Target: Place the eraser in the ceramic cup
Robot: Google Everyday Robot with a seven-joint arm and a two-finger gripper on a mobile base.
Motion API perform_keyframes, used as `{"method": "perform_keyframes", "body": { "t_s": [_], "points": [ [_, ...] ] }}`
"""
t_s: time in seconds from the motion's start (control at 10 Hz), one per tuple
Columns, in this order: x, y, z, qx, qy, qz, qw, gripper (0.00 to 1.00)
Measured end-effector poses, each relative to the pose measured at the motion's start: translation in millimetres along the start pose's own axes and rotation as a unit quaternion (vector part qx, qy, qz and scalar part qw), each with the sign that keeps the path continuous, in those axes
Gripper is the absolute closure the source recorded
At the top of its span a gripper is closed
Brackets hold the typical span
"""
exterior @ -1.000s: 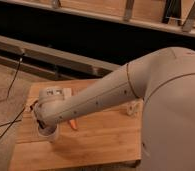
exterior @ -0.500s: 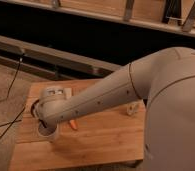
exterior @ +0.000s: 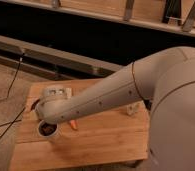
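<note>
The ceramic cup (exterior: 47,131) is small, pale and cylindrical with a dark inside. It stands near the front left of the wooden table (exterior: 101,142). My arm reaches in from the right, and its wrist (exterior: 56,100) hangs over the cup. My gripper (exterior: 49,120) points down at the arm's end, right above the cup's mouth, mostly hidden by the wrist. I cannot make out the eraser.
A small orange object (exterior: 73,124) lies just right of the cup. A small white object (exterior: 130,109) sits near the table's right side. A dark part of my gripper shows beside the wrist. Black cables (exterior: 11,82) run over the floor at left.
</note>
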Motion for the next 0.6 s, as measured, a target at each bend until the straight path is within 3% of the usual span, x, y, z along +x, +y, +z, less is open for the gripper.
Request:
{"method": "perform_keyframes", "body": {
  "t_s": [0.6],
  "points": [
    [-0.3,-1.5,-1.6,0.001,0.001,0.004,1.0,0.2]
  ]
}}
